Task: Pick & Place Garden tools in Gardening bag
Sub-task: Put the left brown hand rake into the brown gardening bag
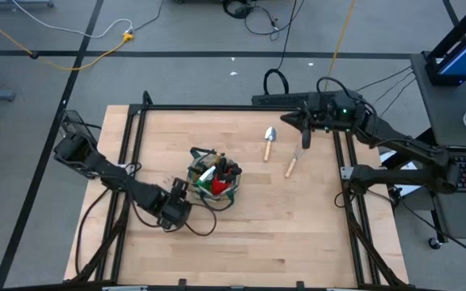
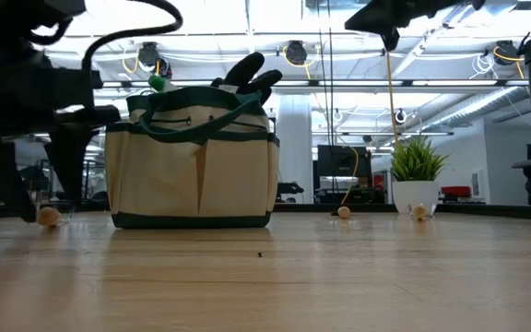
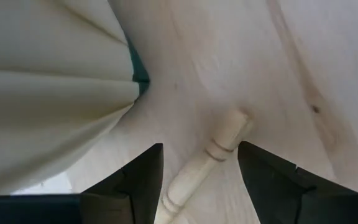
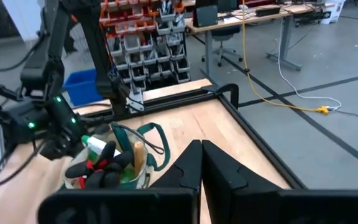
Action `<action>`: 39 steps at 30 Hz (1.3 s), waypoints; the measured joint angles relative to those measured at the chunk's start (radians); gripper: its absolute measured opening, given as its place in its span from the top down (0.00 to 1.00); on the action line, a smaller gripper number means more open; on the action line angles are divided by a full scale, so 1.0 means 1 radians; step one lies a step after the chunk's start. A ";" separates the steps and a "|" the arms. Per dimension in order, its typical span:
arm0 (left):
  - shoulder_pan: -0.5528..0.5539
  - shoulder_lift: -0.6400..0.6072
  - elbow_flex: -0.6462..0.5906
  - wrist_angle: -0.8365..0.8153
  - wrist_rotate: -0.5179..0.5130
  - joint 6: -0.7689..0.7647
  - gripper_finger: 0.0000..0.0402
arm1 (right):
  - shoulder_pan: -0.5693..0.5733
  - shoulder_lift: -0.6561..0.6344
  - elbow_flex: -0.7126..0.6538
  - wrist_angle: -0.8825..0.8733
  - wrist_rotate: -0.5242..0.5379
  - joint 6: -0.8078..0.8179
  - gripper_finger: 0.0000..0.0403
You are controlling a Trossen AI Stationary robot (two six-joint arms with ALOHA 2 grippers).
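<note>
The gardening bag [image 1: 213,179] stands on its base mid-table, holding a red-and-black glove [image 4: 98,173], a green-and-white item [image 4: 98,145] and a wooden handle [image 4: 138,152]. My left gripper [image 1: 176,198] is low at the bag's left side, open. Its fingers stand on either side of a light wooden tool handle [image 3: 219,149] that lies on the table, with gaps on both sides. A trowel and a small hand rake lie flat on the table to the right of the bag. My right gripper [image 1: 304,129] is shut and empty, raised over the far right of the table.
The bag's tan wall [image 3: 48,93] is close beside my left fingers. A black frame rail [image 1: 346,174] runs along the table's right edge. A spiky potted plant [image 2: 418,175] shows behind the trowel and rake handle ends [image 2: 344,212] in the low view.
</note>
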 joint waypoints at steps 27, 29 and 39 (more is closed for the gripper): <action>0.037 -0.002 -0.088 0.222 0.146 -0.006 0.86 | 0.000 -0.020 -0.077 0.097 0.000 0.083 1.00; 0.044 -0.002 -0.088 0.217 0.180 -0.073 0.86 | 0.000 -0.020 -0.077 0.097 0.000 0.083 1.00; 0.047 -0.012 -0.014 0.029 0.279 -0.331 0.86 | 0.000 -0.020 -0.077 0.097 -0.001 0.076 1.00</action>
